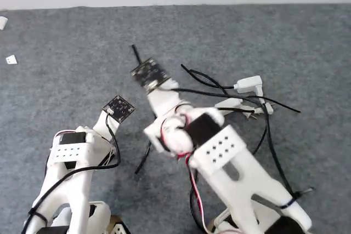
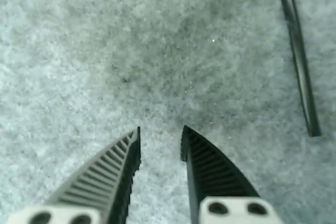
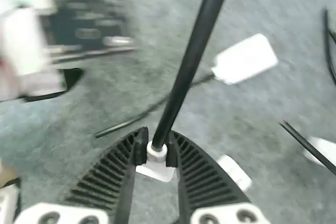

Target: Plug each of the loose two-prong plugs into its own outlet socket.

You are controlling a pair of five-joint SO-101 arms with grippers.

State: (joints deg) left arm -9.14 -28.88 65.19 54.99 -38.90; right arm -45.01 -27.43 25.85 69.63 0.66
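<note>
My right gripper [image 3: 156, 136] is shut on a small white two-prong plug [image 3: 155, 167], and the plug's black cable [image 3: 193, 51] runs straight out past the fingertips. In the high view this arm reaches toward the middle of the grey carpet, its wrist board [image 1: 149, 73] above the gripper. More white plugs [image 1: 249, 85] [image 1: 240, 104] lie to its right among black cables; one white outlet socket lies ahead of the held one. My left gripper [image 2: 160, 135] is open just above bare carpet with nothing between its fingers, beneath its wrist board [image 1: 118, 108].
Loose black cables [image 1: 274, 152] loop across the carpet on the right and under the right arm. A black cable [image 2: 296, 51] lies beside the left gripper. Two small white pieces [image 1: 11, 59] sit at the far left edge.
</note>
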